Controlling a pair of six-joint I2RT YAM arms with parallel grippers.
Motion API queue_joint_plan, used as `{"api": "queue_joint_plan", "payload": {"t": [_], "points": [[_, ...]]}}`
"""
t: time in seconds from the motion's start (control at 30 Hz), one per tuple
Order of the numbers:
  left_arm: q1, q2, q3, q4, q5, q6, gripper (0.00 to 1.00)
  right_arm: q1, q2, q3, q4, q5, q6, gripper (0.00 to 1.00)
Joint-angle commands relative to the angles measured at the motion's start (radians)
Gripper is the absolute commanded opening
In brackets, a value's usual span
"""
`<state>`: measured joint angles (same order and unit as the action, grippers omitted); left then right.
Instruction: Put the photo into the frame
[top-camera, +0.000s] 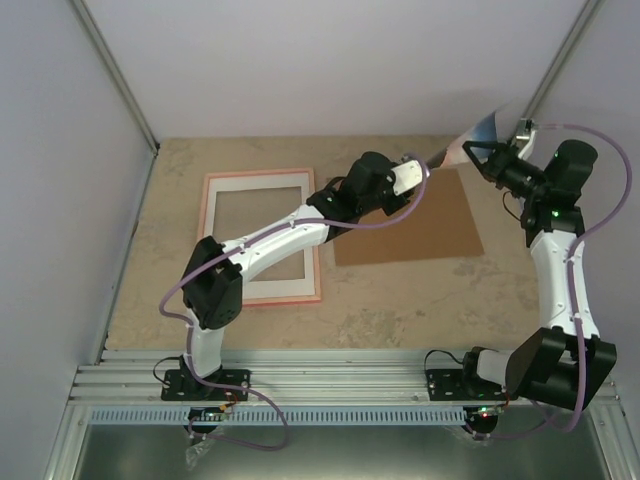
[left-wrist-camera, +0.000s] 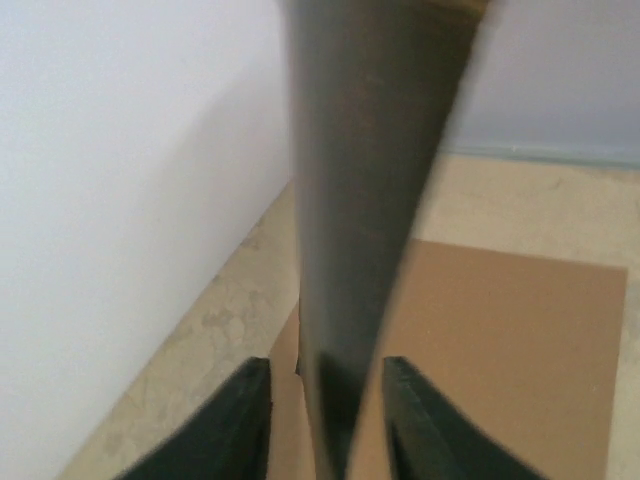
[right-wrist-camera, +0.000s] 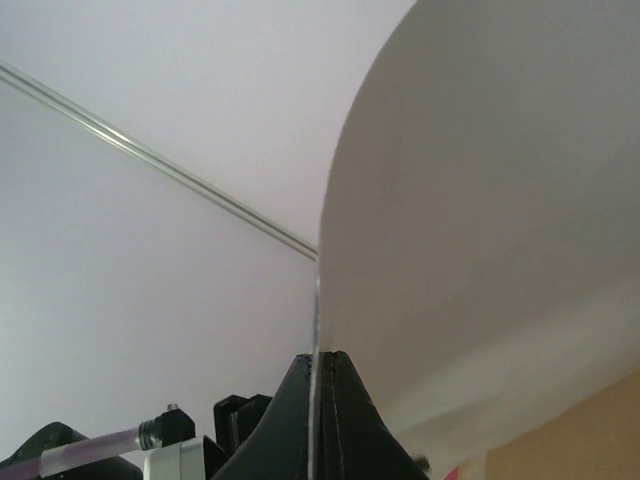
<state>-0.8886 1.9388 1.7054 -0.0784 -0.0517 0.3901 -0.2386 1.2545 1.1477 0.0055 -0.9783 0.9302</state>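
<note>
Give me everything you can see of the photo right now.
The photo is a thin glossy sheet, blue and pale pink on the picture side, plain white behind, bowed into a curve. It is held in the air over the cardboard sheet, one edge pinched in the shut right gripper; its other end runs between the open jaws of the left gripper.

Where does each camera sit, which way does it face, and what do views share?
Top external: above, behind the bases, looking down on table, frame, cardboard; left arm, right arm show.
Left wrist: looks along the open left tool at the photo, cardboard beyond.
Right wrist: looks up the photo's white back; right tool pinches it.
Shared: the photo in all three.
</note>
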Motion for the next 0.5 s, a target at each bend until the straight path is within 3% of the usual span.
{"api": "queue_joint_plan", "payload": {"t": [0.0,0.07,0.17,0.27,0.37,0.47], "points": [[-0.003,-0.031,0.053,0.010,-0.052,-0.013,0.13,0.006,-0.027,0.023,-0.047,0.023,-0.034,0.00],[-0.003,-0.056,0.063,-0.019,-0.037,-0.036,0.00,0.004,-0.022,0.022,-0.027,0.016,-0.037,0.07],[0.008,-0.103,0.075,-0.082,0.002,-0.100,0.00,0.001,-0.004,0.056,0.026,-0.001,-0.084,0.39],[0.051,-0.171,0.058,-0.153,0.105,-0.210,0.00,-0.009,0.009,0.123,0.005,0.007,-0.204,0.60],[0.131,-0.236,0.050,-0.220,0.288,-0.366,0.00,-0.027,0.018,0.183,-0.072,0.025,-0.328,0.86],[0.236,-0.315,-0.023,-0.203,0.535,-0.615,0.00,-0.051,0.017,0.193,-0.058,0.062,-0.347,0.97]]}}
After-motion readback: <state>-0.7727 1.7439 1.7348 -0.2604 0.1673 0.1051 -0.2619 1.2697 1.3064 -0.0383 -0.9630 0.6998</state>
